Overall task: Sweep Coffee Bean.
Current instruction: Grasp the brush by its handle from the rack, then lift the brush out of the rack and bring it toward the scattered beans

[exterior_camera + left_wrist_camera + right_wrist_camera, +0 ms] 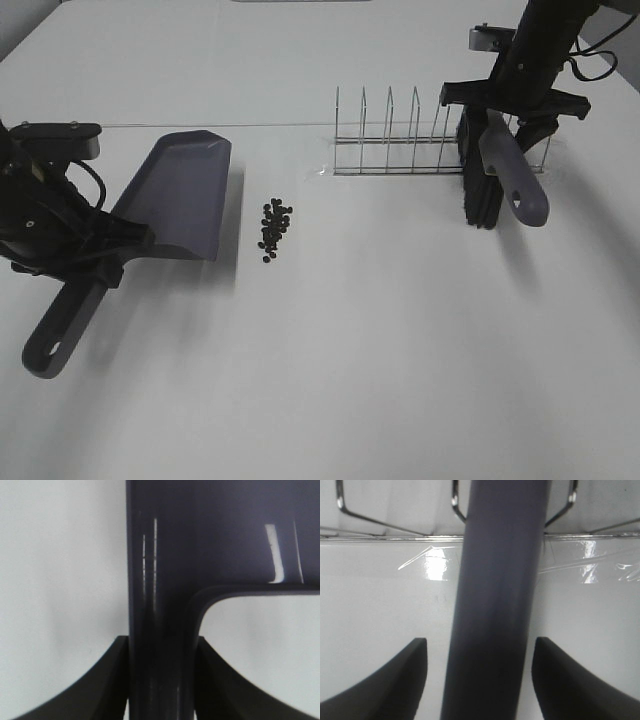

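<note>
Nearest lies the dustpan [180, 195], its handle clamped on both sides by the left gripper's [103, 257] fingers [107, 680], its scoop resting on the white bench [350, 350]. Just beside the scoop's open edge, the coffee bean [274, 228] sits in a loose dark cluster on the bench, apart from the pan. Farther back, the brush [510, 175] leans at the wire rack [390, 150]. The right gripper's [505, 105] fingers [405, 680] straddle its handle, spread, with bench showing between one finger and the handle.
</note>
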`<state>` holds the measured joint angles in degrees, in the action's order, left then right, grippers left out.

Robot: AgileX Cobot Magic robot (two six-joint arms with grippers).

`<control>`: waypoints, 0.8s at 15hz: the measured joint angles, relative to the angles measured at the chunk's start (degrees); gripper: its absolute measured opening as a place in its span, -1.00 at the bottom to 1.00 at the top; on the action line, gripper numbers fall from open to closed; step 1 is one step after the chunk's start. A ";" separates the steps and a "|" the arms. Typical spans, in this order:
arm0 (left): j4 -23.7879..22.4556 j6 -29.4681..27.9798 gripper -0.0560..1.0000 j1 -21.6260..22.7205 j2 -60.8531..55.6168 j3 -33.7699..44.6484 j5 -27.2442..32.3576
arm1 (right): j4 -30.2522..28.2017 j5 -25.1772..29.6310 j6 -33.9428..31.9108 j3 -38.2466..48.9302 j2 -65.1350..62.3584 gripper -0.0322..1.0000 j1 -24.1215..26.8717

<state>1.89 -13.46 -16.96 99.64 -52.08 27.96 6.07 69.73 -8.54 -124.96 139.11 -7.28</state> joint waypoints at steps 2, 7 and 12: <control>0.00 0.06 -0.22 0.00 0.00 0.00 0.00 | 0.00 0.00 -1.60 0.00 0.92 -0.03 0.00; 0.00 0.11 -0.22 0.00 0.00 0.00 0.00 | 0.17 0.11 -2.35 -0.11 1.43 -0.27 0.00; 0.00 0.11 -0.22 0.00 0.00 0.00 0.06 | 0.23 0.40 -2.52 -0.52 -0.46 -0.27 0.00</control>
<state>1.89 -13.35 -16.96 99.64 -52.08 28.02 6.30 70.13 -11.06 -125.48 138.66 -7.28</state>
